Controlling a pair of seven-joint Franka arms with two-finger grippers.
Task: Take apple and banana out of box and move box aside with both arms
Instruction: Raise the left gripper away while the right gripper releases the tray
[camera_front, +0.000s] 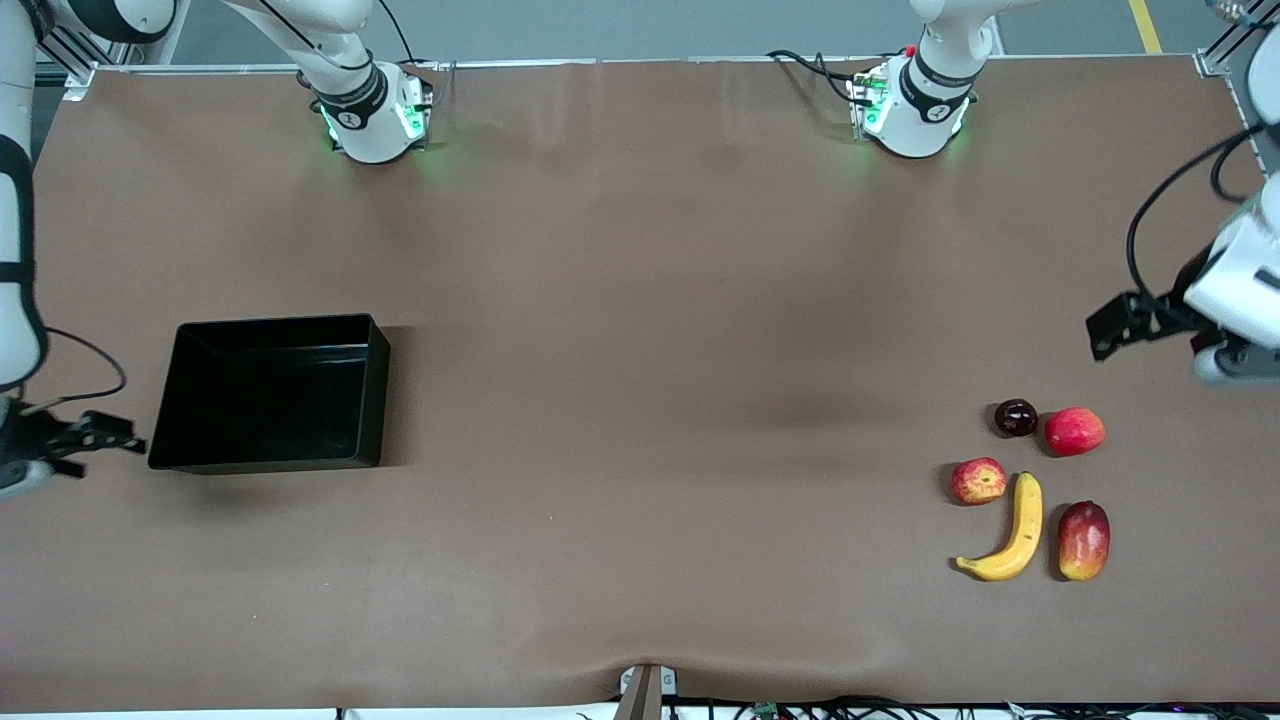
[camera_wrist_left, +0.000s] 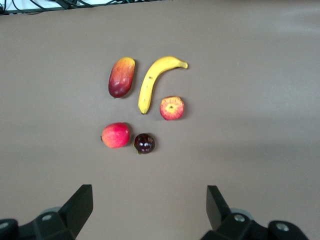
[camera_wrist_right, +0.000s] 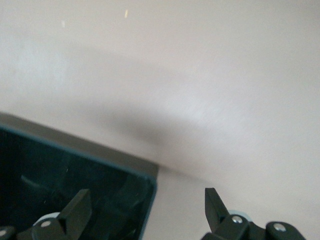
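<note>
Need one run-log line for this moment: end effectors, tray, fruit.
left end effector: open, above fruit group | right end effector: open, at black tray corner, holding nothing | banana, apple: on table, untouched

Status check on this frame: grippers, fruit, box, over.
Left gripper open above the fruit cluster. Right gripper open at the black tray edge. Banana, apple untouched; nothing blocking.

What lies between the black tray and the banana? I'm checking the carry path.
Only bare brown table between the tray and banana, per the front view.
</note>
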